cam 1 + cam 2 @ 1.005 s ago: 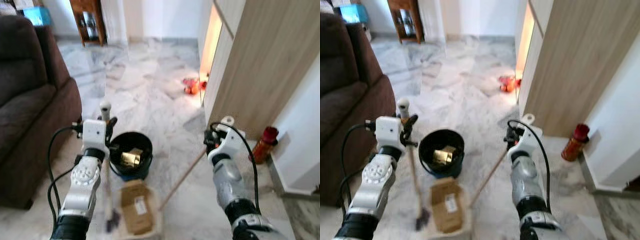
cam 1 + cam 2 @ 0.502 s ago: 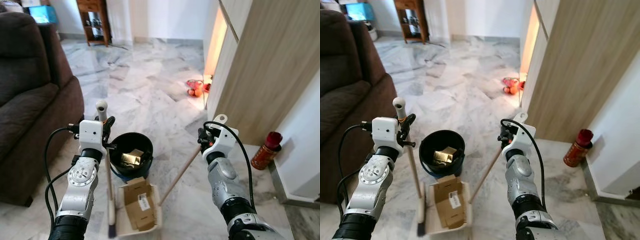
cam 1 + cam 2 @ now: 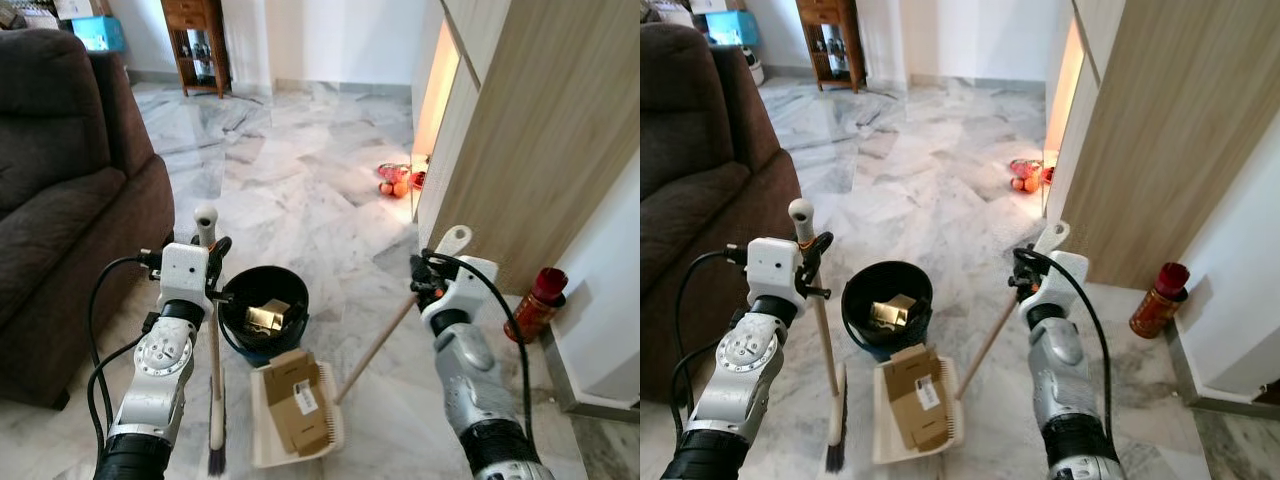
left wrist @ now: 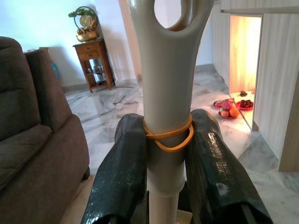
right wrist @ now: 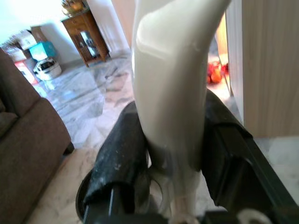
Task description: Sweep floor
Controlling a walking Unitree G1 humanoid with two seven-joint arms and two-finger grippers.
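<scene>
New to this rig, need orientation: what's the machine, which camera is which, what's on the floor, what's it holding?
It's a walking humanoid with two silver arms, each ending in a two-fingered black claw. The two wide pictures come from a stereo camera on its head, looking down; the two close-ups come from cameras on its wrists.

The left claw is shut on the grey plastic broom handle. The right claw is shut on the long-handled cream dustpan, which carries a flattened brown cardboard box.

On the white marble floor stands a round black bucket. A brown sofa sits on the robot's left.

Marble floor (image 3: pixel 300 180) — brown sofa (image 3: pixel 60 190), wood cabinet (image 3: pixel 530 140).
</scene>
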